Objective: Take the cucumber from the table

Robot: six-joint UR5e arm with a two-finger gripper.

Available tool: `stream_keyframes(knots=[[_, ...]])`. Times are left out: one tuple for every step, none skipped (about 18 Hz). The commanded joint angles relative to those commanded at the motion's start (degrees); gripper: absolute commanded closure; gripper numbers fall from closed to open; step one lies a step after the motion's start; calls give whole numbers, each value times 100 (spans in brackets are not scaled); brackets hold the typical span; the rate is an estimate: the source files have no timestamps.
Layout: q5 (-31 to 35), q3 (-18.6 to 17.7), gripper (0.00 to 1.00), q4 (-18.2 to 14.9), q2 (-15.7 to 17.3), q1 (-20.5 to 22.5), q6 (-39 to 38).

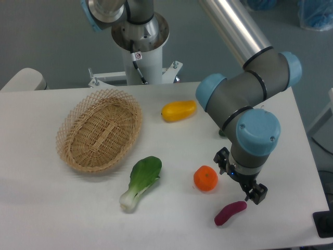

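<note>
Only a dark green piece of the cucumber shows on the white table (pixel 171 219), just left of the arm; the rest may lie hidden under the arm. My gripper (pixel 240 177) hangs pointing down at the front right, under the blue wrist cap. Its two black fingers (pixel 258 194) stand wide apart, so it looks open, and I see nothing between them. It hovers just right of an orange (pixel 205 178) and just above a purple oblong vegetable (pixel 230 212).
A wicker basket (pixel 100 136) sits at the left. A yellow pepper (pixel 178 110) lies behind the middle, and a bok choy (pixel 141 181) lies in front of the basket. The arm's base column (pixel 140 41) stands at the back.
</note>
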Motion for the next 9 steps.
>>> stream_keyframes(knots=[[0, 0, 0, 0, 0, 0, 0], [0, -9, 0, 0, 0, 0, 0], [9, -9, 0, 0, 9, 0, 9], [9, -17, 0, 0, 9, 0, 9], [17, -26, 0, 9, 9, 0, 9], [18, -35, 0, 26, 9, 0, 9], [18, -53, 0, 52, 17, 0, 9], [35, -79, 0, 88, 26, -9, 17], [35, -114, 0, 97, 35, -35, 18]])
